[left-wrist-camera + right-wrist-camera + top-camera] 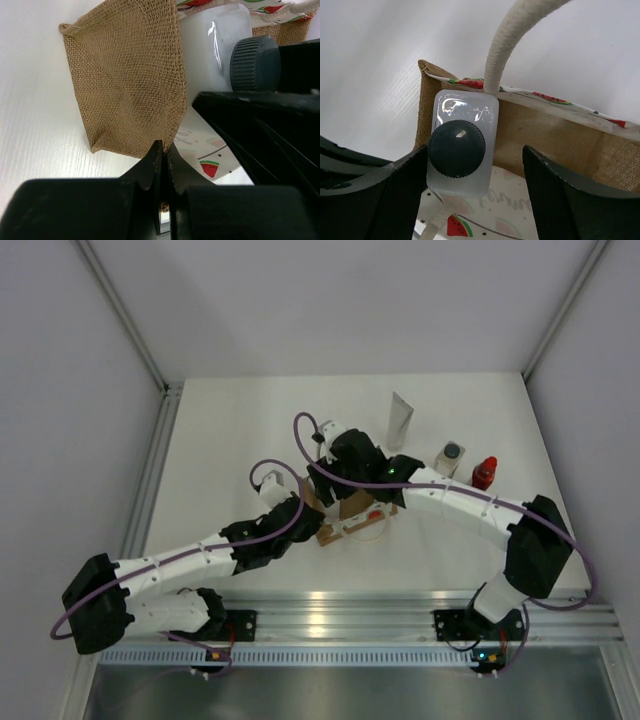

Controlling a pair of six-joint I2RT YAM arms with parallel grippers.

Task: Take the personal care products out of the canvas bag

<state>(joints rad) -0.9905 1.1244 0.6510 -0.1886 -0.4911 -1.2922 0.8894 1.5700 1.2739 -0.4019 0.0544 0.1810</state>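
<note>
bottle (457, 150) inside canvas bag (555, 135)

White table (230, 430), canvas bag (352, 508) at its middle, white squeeze tube (400, 420) upright, grey-capped bottle (450, 457), red bottle (484, 473)

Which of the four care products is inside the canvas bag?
The clear bottle with the dark cap, between the jaws of the open right end effector. The white tube, grey-capped bottle and red bottle stand outside the bag.

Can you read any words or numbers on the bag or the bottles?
Nothing reads clearly.
canvas bag lining: faint grey letters beside watermelon pictures, too blurred to read.
clear bottle with dark cap: no label shows.
white squeeze tube, white bottle with grey cap, red bottle: too small to tell.
</note>
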